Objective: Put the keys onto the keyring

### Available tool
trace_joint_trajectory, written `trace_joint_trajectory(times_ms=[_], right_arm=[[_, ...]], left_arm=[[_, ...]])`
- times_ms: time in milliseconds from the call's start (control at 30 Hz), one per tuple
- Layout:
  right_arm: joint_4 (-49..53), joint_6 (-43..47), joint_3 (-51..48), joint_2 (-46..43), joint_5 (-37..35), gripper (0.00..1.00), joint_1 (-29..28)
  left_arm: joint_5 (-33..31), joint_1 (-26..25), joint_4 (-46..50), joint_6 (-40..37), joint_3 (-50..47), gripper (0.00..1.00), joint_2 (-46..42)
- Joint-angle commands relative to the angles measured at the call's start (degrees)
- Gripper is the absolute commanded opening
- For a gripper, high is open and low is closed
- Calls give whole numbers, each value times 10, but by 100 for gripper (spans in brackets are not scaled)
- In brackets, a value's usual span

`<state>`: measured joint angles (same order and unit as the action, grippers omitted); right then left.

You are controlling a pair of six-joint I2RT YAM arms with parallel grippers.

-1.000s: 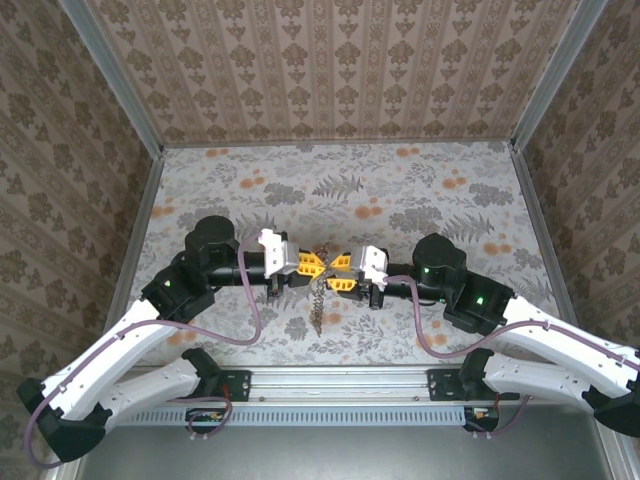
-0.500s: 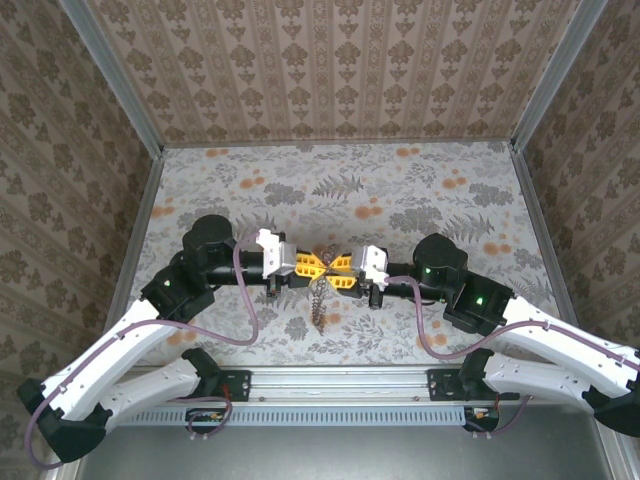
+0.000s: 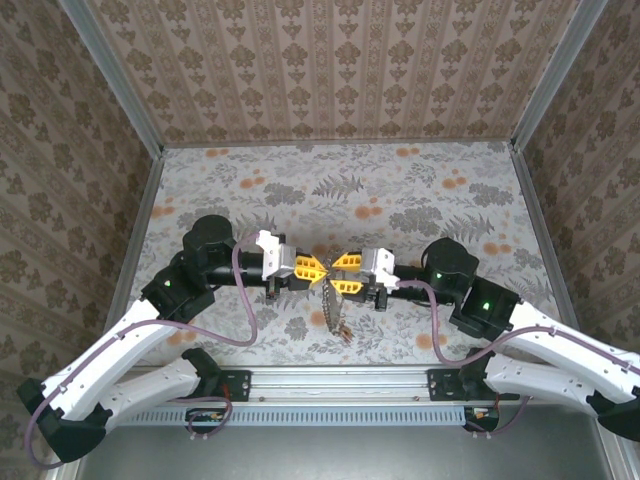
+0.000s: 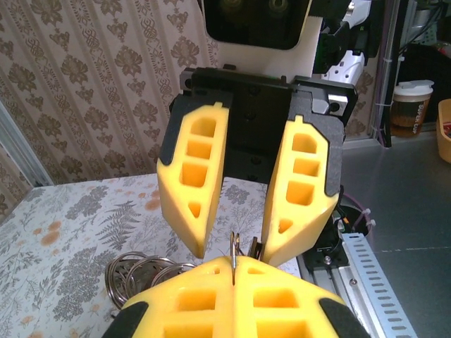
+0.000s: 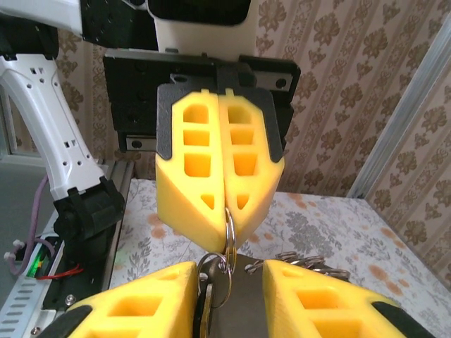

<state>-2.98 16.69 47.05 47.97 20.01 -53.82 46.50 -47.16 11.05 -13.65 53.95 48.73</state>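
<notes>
On the left, the left gripper [image 3: 318,269], a black two-finger tool with yellow honeycombed pads, is reaching rightward along the near half of the pale floral-patterned table [image 3: 420,190]. Its pads are pressing tight together on the edge of the keyring [image 5: 227,236], a thin grey metal ring. The ring is standing upright and edge-on in that pinch, and a slack chain-like length is dangling from it toward the table in the overhead view. The ring is therefore sitting in the narrow gap where the two tools are meeting tip to tip, clear of the table surface. To the right, the matching right gripper [image 3: 338,277] is facing the left one head-on along the same line, with its fingers standing partly apart on either side of the ring's free arc. Between those fingers a brass-coloured sliver [image 5: 205,310], probably one of the small keys, is lying against the inner face of one pad beside a flat grey piece. Whether the pads are actually bearing on either piece cannot be told. The relation that matters is that the ring's plane is running along the shared axis of the arms. The right gripper is the nearer one to the free arc, and any threading move would likely have to travel leftward along that axis.
</notes>
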Motion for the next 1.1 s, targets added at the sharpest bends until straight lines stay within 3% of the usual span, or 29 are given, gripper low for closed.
trace_joint_trajectory(times_ms=[0,500,767,867,967,1067], right_arm=[[-34,-7,-8,-17,7,32,3],[-37,-10,-1,10,30,23,3],[-26,-7,6,18,12,0,4],[-21,-5,7,15,-23,0,3],[-5,1,11,16,-62,0,4],[20,6,23,25,-83,0,3]], left_arm=[[21,1,-24,12,-1,0,-9],[27,2,-31,15,-2,0,-8],[24,2,-29,14,0,0,-9],[-25,1,37,-15,23,0,-6],[-103,-14,133,-61,63,13,3],[-183,-46,217,-106,108,20,20]])
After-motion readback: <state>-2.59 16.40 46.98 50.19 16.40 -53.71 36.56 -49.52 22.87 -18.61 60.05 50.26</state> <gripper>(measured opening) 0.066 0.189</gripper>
